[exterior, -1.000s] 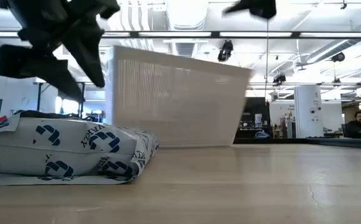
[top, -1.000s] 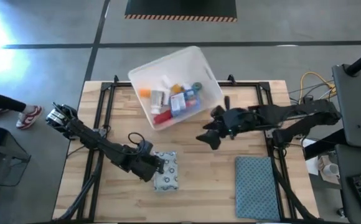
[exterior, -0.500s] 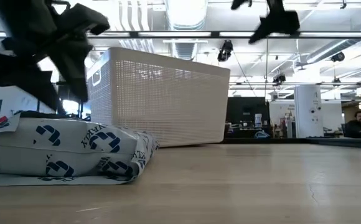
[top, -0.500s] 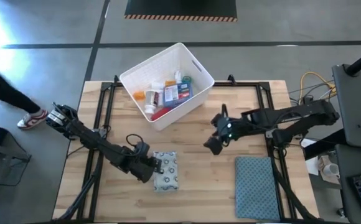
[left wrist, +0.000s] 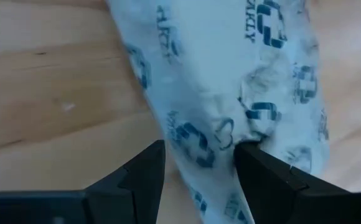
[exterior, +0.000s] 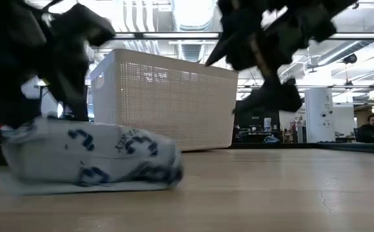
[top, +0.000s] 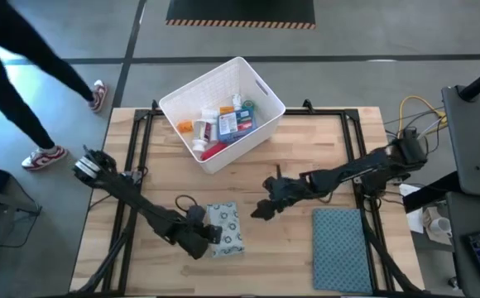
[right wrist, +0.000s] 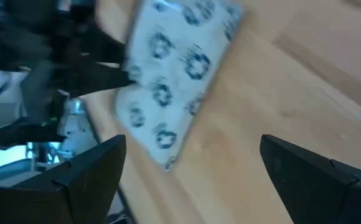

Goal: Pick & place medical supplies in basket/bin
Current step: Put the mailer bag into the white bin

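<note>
The grey patterned pack (top: 228,230) lies flat on the table between my two grippers. My left gripper (top: 209,237) is down at the pack's left edge, open, with the pack (left wrist: 230,81) running between its fingers. My right gripper (top: 261,211) hovers just right of the pack, open wide and holding nothing; the pack (right wrist: 174,74) lies ahead of it. The white perforated bin (top: 261,87) stands at the table's far side. It holds bottles, orange vials, a red tube and a box. My left gripper comes slanting down from the table's left, and its fingers (left wrist: 146,171) stand astride the pack's left edge (left wrist: 199,140), toward its near end. The wrapper lies against the right finger, and bare wood shows beside the left one. The pack rests on the table.
A teal-grey cloth mat (top: 339,248) lies at the near right corner. A person (top: 25,74) walks past the table's far left corner. Bare wood lies between the bin and the pack.
The tilted bin has settled flat, a little toward the left. My right gripper has dropped from beside the bin toward the near edge and the pack, rolling as it came. My left gripper has sunk onto the pack's left edge, and the pack has slid slightly right.
</note>
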